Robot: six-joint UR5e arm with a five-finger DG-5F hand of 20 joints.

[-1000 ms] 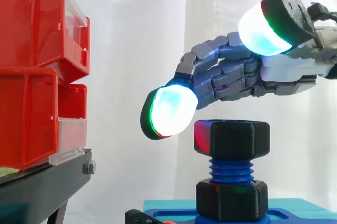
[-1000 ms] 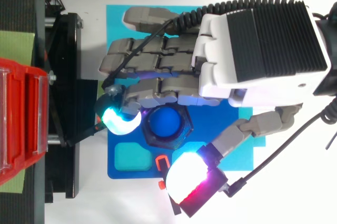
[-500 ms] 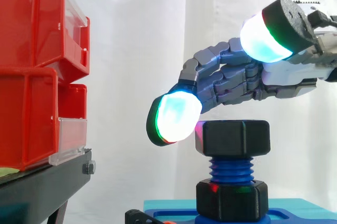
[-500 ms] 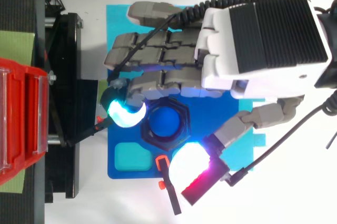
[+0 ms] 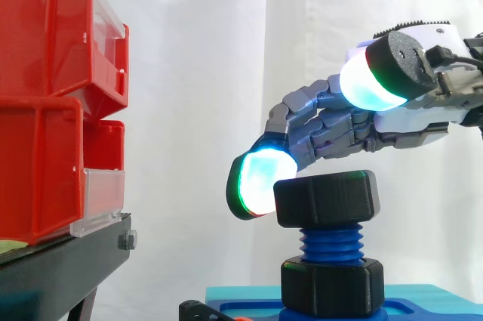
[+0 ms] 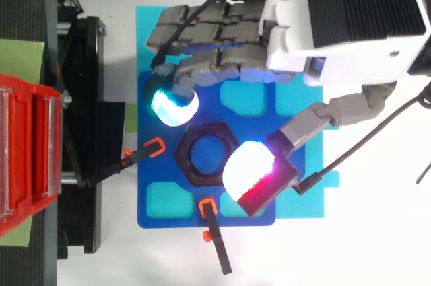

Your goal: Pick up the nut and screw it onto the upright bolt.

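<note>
A black hex nut (image 5: 324,199) sits on top of the upright blue threaded bolt (image 5: 330,245), slightly tilted. From above, the nut (image 6: 205,159) is a ring around the bolt's blue end. My hand (image 6: 337,10) hovers above and behind it with its fingers loosely bent. One glowing cyan fingertip (image 5: 260,183) is level with the nut's left side; from above it lies just beyond the nut's far corner (image 6: 174,105). The thumb pad (image 6: 250,173) overlaps the nut's right edge from above, but in the side view it stands well above the nut (image 5: 370,79). Nothing is pinched.
The bolt rises from a black hex base (image 5: 332,287) on a blue fixture plate (image 6: 155,215) over a cyan mat. Orange-tipped black clamps (image 6: 153,148) (image 6: 209,208) lie beside the plate. Red bins (image 5: 45,109) on a black stand (image 5: 60,268) stand at the left.
The hand has swung away across the plate; its fingertip came down beside the nut's left side and the thumb pad moved over its right edge. The nut has turned and shifted slightly left.
</note>
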